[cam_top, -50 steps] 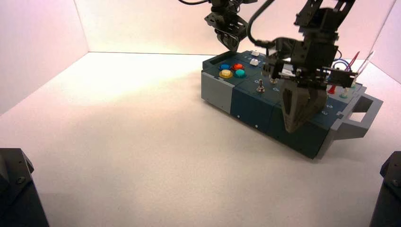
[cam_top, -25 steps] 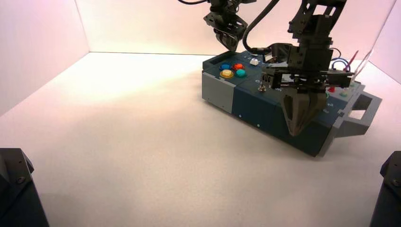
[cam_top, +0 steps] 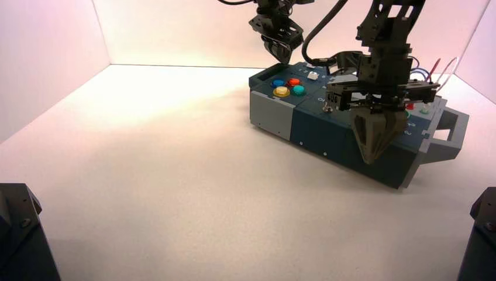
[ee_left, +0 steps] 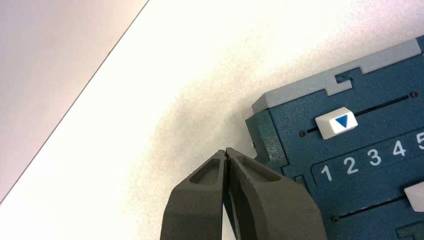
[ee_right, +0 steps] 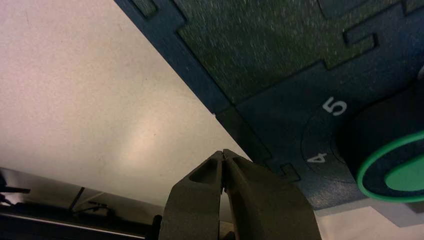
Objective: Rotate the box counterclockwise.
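1. Your box [cam_top: 336, 132] sits slanted on the desk [cam_top: 193, 187], far right.
2. Your left gripper [cam_top: 285, 58], closed and empty, is at its far end.
3. Your right gripper [cam_top: 369, 158], closed and empty, blocks its near side.

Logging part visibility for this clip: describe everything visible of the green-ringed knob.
The knob stands at the box's near right, partly behind the right gripper in the high view. It has a dark, smooth, plastic-looking body, a bright green rim and a green inset; "4" and "5" are printed beside it. Nothing visibly grips it.
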Robot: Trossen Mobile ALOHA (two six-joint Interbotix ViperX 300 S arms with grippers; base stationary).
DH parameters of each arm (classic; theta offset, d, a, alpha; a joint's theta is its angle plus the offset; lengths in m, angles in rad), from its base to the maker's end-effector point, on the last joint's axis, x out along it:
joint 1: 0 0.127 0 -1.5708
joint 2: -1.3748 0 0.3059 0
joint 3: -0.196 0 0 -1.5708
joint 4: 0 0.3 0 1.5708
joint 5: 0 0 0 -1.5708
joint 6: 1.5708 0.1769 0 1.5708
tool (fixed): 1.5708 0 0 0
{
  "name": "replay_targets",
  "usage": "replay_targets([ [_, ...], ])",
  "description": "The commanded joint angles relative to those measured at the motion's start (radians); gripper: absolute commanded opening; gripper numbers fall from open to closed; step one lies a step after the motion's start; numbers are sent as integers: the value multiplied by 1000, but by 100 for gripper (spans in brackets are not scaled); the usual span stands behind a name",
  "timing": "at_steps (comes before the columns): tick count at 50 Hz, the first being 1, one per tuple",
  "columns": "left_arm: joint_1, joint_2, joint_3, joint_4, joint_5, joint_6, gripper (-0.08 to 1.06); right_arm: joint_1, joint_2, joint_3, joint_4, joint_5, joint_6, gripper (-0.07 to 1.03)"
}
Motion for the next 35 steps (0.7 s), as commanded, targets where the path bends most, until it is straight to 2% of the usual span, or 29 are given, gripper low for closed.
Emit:
replay_targets([
  [1, -9, -46, 28, -2, 15, 15, -3, -21, -2, -31, -28, -18, 14, -2],
  [19, -9, -64, 77, -2, 15, 31, -3, -23, 28, -51, -74, -6, 35, -2],
  [21, -9, -67, 87, -2, 15, 37, -3, -25, 34, -52, -89, -5, 38, -2],
  [35, -9, -69, 101, -2, 15, 54, -3, -75, 38, -46, -126, -3, 43, -2],
])
